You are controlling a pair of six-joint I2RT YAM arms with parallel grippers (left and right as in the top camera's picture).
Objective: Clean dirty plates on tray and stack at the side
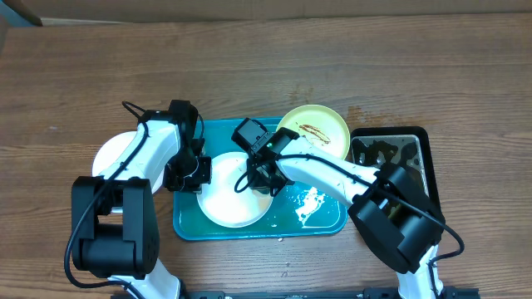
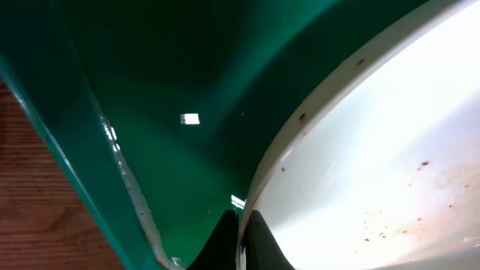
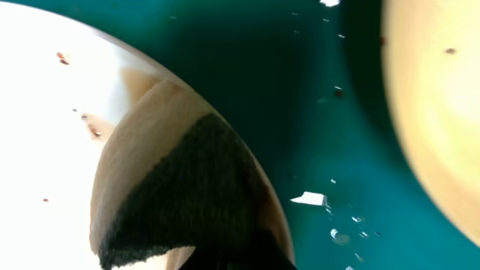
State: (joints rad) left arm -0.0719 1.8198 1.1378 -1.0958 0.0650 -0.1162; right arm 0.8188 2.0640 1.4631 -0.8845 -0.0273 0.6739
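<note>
A white plate (image 1: 226, 202) lies in the teal tray (image 1: 187, 224). My left gripper (image 1: 197, 172) is shut on its left rim; the left wrist view shows the fingers (image 2: 241, 241) pinching the rim of the plate (image 2: 375, 142), which carries small brown specks. My right gripper (image 1: 261, 176) is shut on a tan and dark sponge (image 3: 180, 187) pressed on the plate's right edge (image 3: 52, 127). A pale yellow-green plate (image 1: 320, 124) with a brown smear rests at the tray's back right corner. Another white plate (image 1: 110, 154) lies left of the tray, partly under my left arm.
A black pan of water (image 1: 420, 149) stands right of the tray. Water drops and glare lie on the tray floor (image 1: 309, 203), also seen in the right wrist view (image 3: 330, 210). The tray's left wall (image 2: 75, 150) is close to my left gripper.
</note>
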